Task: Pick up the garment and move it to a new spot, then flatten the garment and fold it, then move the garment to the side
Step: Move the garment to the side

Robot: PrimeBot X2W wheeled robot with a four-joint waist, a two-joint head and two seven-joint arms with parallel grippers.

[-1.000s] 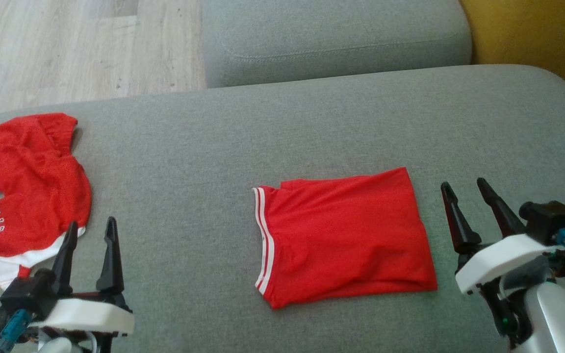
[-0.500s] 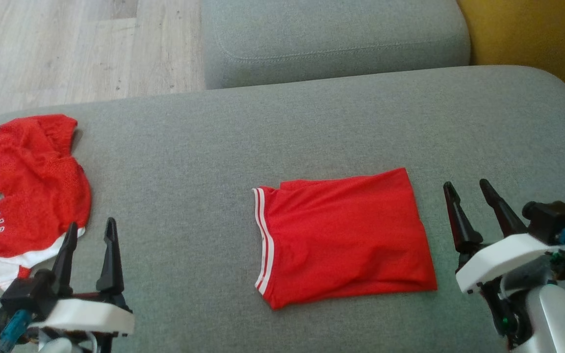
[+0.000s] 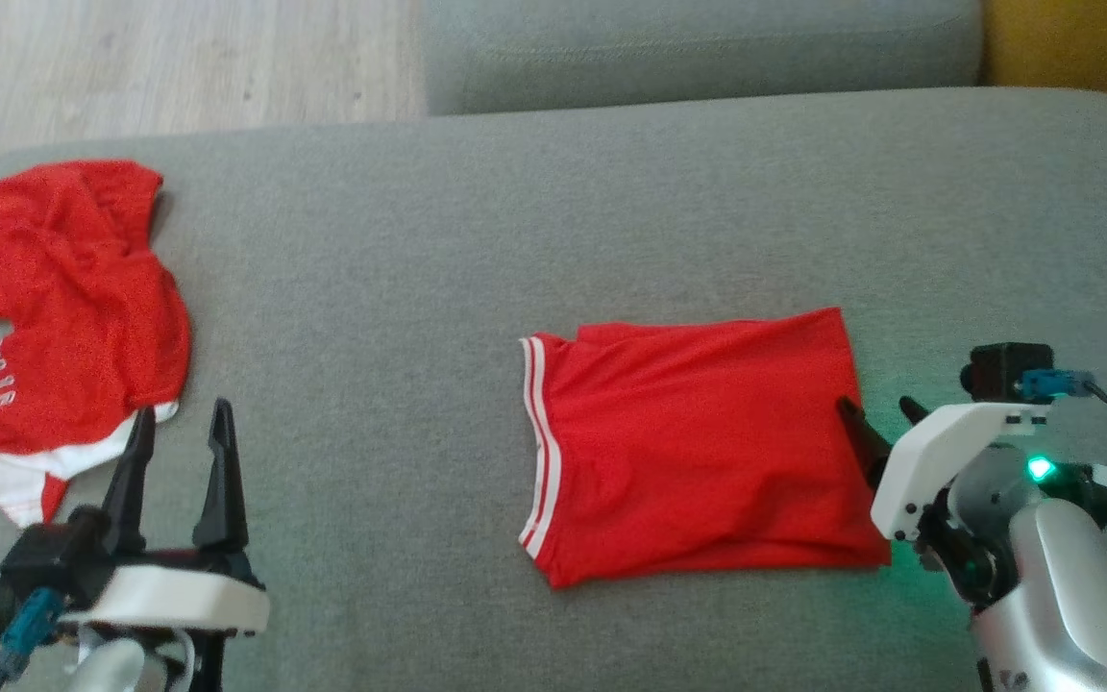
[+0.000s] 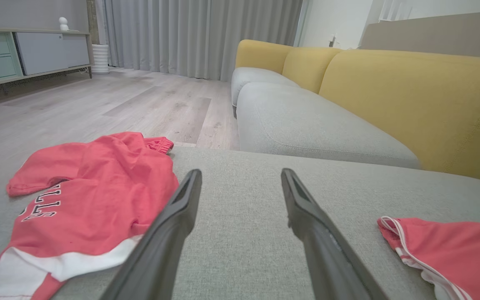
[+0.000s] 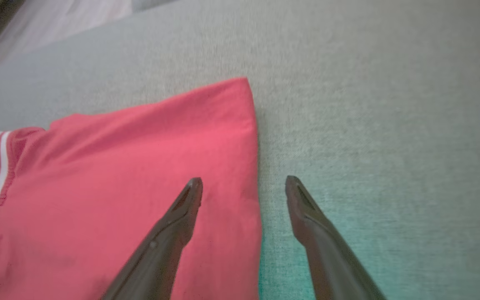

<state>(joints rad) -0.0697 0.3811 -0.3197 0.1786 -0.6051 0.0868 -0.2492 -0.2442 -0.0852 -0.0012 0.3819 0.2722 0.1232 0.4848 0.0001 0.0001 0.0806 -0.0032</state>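
Toward 4 o'clock on the grey fabric sofa cushion [image 3: 515, 211], a folded red mesh garment with white-striped waistband [image 3: 698, 452] lying flat, right gripper [image 5: 244, 180] spread wide astride its 3 o'clock edge, perhaps touching, left gripper [image 3: 183, 411] spread wide and empty at 7 o'clock.

Grey fabric cushion [image 3: 400, 240] ran wide across the scene, w/ two items lying on it. Folded red garment [image 3: 698, 452] lay flat, right of centre: roughly rectangular, white-striped band along its left edge, a few soft creases. Red shirt [image 3: 63, 308] sat crumpled at the cushion's far left edge, white lettering & white hem showing, well apart from the folded one. Grey weave showed btwn them.
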